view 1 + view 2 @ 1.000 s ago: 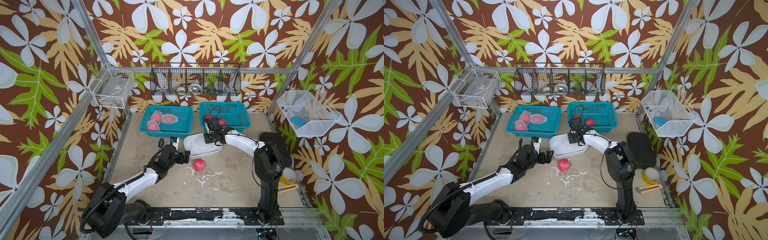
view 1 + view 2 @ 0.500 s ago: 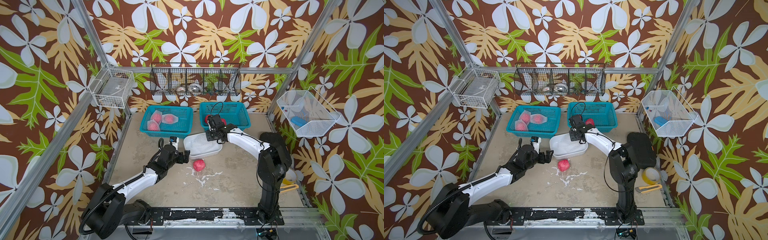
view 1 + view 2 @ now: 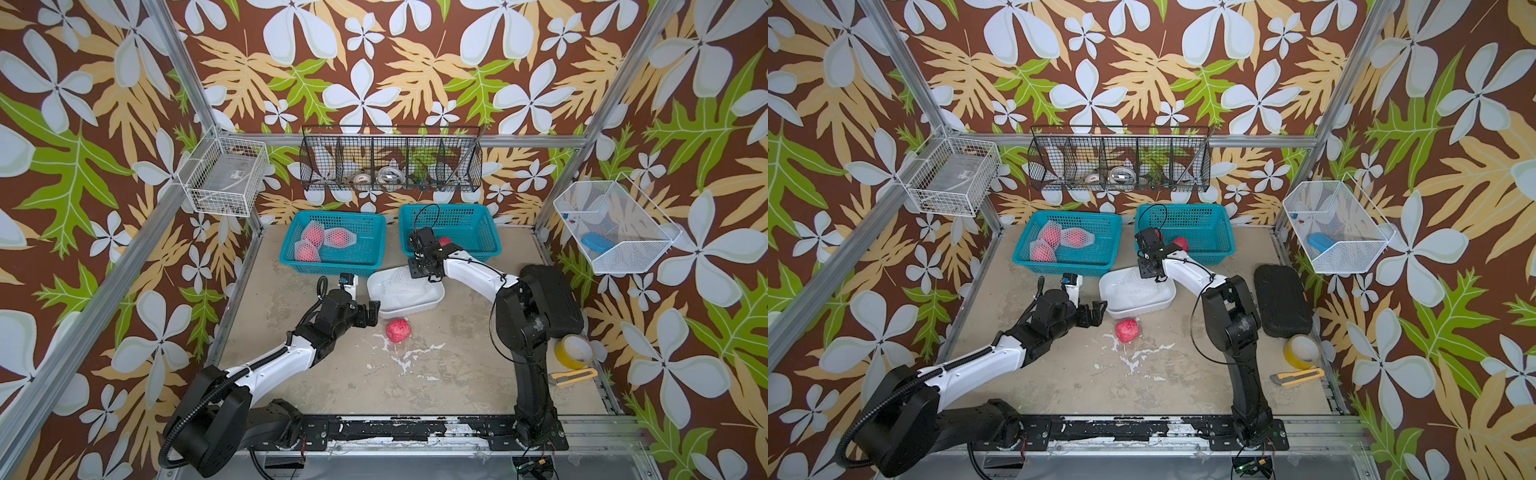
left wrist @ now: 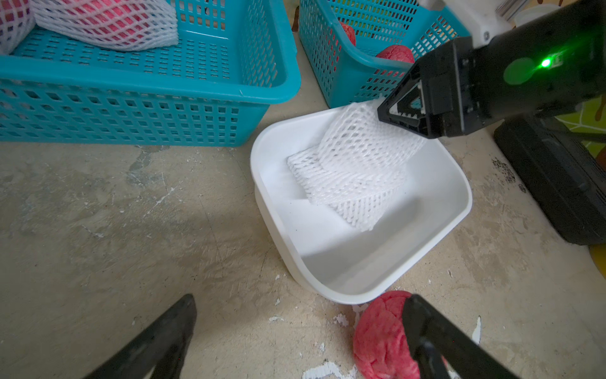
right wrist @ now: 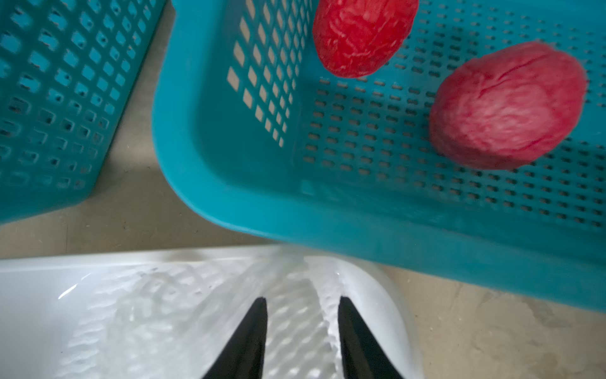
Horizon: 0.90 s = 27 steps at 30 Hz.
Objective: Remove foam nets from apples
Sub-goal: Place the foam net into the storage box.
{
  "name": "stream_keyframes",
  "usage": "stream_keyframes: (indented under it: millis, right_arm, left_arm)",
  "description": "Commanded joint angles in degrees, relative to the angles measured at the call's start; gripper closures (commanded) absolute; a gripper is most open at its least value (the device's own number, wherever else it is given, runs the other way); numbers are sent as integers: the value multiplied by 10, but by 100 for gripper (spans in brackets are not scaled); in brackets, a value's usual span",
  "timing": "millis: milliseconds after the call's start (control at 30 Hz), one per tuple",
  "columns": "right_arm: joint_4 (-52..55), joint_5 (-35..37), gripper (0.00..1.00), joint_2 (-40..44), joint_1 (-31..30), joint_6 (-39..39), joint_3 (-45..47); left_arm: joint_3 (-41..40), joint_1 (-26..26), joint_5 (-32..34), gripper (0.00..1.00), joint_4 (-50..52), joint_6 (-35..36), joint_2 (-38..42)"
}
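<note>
A bare red apple (image 3: 397,329) (image 3: 1128,330) lies on the table in front of a white tub (image 3: 415,308) (image 4: 360,288). My left gripper (image 3: 374,311) (image 4: 301,302) stands wide open just left of that apple, one finger beside it and nothing held. Loose foam nets (image 4: 354,177) (image 5: 164,311) lie in the tub. My right gripper (image 3: 420,271) (image 5: 301,305) hovers over the tub's back corner, jaws apart, with a net's upper edge leaning on the fingertips. Three netted apples (image 3: 316,243) sit in the left teal basket (image 3: 332,262). Two bare apples (image 5: 362,36) (image 5: 508,105) sit in the right teal basket (image 3: 478,250).
A black pad (image 3: 1283,299), a yellow tape roll (image 3: 1302,351) and a yellow box cutter (image 3: 1296,376) lie at the table's right side. Wire baskets hang on the left, back and right walls. White flakes dot the table near the loose apple.
My right gripper's jaws have parted a little over the tub, and its arm has shifted slightly. The left arm and the apple on the table have not moved.
</note>
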<state>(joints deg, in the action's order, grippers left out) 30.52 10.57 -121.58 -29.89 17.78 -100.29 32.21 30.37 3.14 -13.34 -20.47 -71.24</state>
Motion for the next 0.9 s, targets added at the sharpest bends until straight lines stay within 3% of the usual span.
stream_keyframes:
  millis: [0, 100, 267, 433, 500, 600, 700, 867]
  right_arm:
    - [33, 40, 56, 16, 3, -3, -25]
    - [52, 47, 48, 34, 5, -12, -38]
    - [71, 28, 42, 71, 6, -18, -36]
    - [78, -22, 44, 111, 6, -19, -15]
    - [63, -44, 45, 155, 6, -15, 23]
    - [-19, -149, 46, 245, 0, -32, 140]
    - [-73, -239, 36, 318, -42, -63, 248]
    - [-77, -201, 16, 355, -159, -54, 360]
  left_arm:
    - [4, -1, 0, 0, -1, 4, -2]
    - [7, -1, -3, 0, -4, 3, -5]
    - [13, -1, -1, 0, 2, 3, -1]
    - [15, -1, 1, 0, 12, 8, 8]
    - [17, -1, 3, 0, 21, 8, 14]
    - [15, -1, 5, 0, 27, 8, 28]
    - [16, -1, 6, 0, 37, 7, 35]
    - [13, -1, 0, 0, 89, -9, 64]
